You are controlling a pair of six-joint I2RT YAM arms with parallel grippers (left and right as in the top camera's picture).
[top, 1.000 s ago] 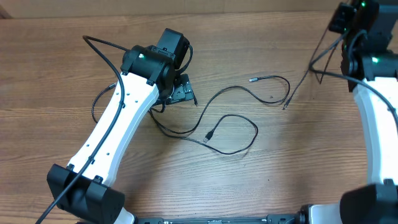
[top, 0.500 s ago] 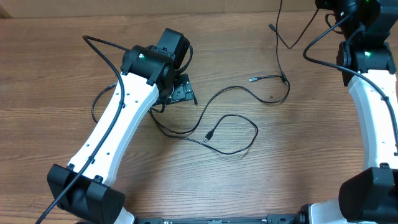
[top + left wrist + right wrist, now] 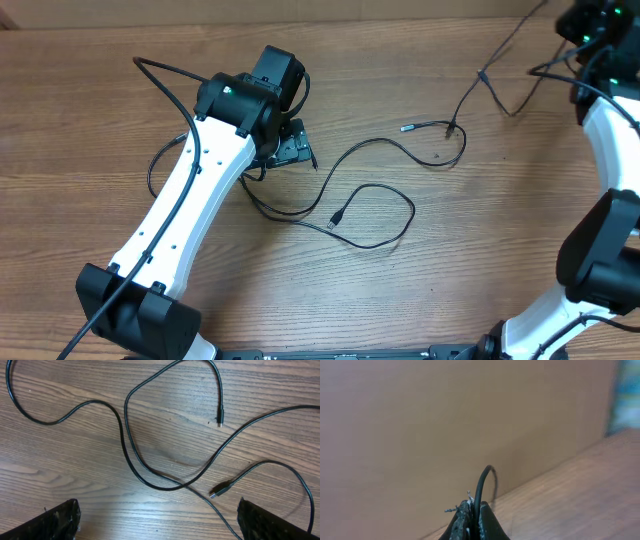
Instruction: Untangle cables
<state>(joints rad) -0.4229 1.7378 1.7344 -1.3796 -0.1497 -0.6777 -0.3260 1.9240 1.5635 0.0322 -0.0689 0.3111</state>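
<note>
While most of the cables point(image 3: 123, 435) lie loose and overlapping on the table point(image 3: 480, 260) just as they did a second ago, the one cord point(image 3: 480, 487) clenched in the right gripper point(image 3: 472, 517) has swung from trailing its tip on the wood to hanging slack from the far right corner, its free end now near the rightmost loop (touching it or not, the overhead view cannot say). Since nothing on the table shifted with it, that cord looks already free of the tangle, while the left gripper point(image 3: 169, 520) hovers over the crossing strands with fingers spread wide, grasping nothing
</note>
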